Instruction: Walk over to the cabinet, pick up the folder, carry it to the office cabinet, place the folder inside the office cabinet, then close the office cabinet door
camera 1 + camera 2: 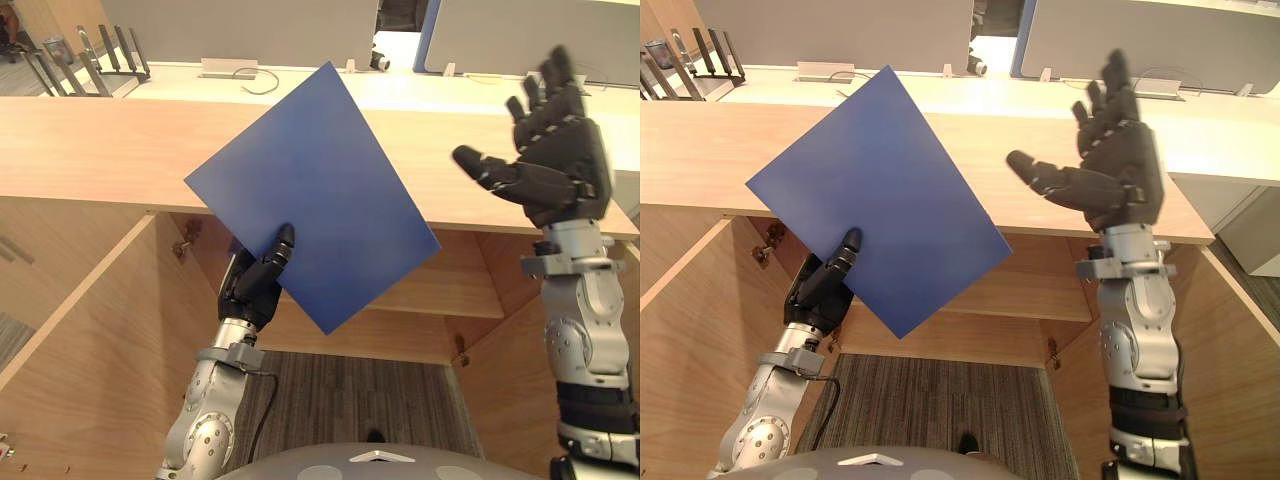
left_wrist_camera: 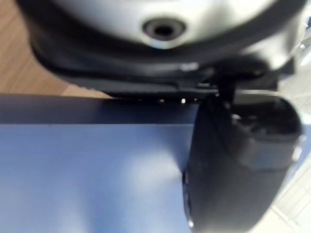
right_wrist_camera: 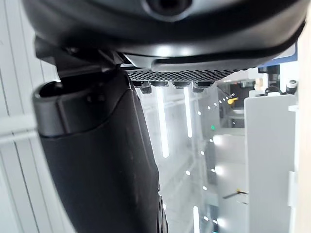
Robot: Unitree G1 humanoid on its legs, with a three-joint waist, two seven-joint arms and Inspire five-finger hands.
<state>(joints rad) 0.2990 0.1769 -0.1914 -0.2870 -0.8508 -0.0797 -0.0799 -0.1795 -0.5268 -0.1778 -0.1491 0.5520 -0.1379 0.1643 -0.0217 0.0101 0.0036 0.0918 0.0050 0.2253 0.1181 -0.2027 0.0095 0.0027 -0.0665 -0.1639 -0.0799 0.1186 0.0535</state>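
Two hands up in front of the open office cabinet point(image 1: 455, 290). The left hand point(image 1: 260, 278) pinches the blue folder point(image 1: 315, 190) near its lower edge: the thumb point(image 2: 238, 160) is pressed flat on the near face, and the fingers are behind the sheet, hidden from the head views. The folder is held in the air, tilted with one corner uppermost. It overlaps the front edge of the wooden top point(image 1: 90, 150) and the dark opening below it, and I cannot tell if it touches either. The right hand point(image 1: 555, 165) is raised beside the folder and well apart from it, fingers straight and spread, thumb stuck out toward the folder, palm empty. The cabinet doors stand swung outward, left door point(image 1: 90, 330) and right door point(image 1: 520, 400). An inner shelf point(image 1: 400, 325) shows behind the folder's lower corner. Grey carpet point(image 1: 340, 395) lies below.
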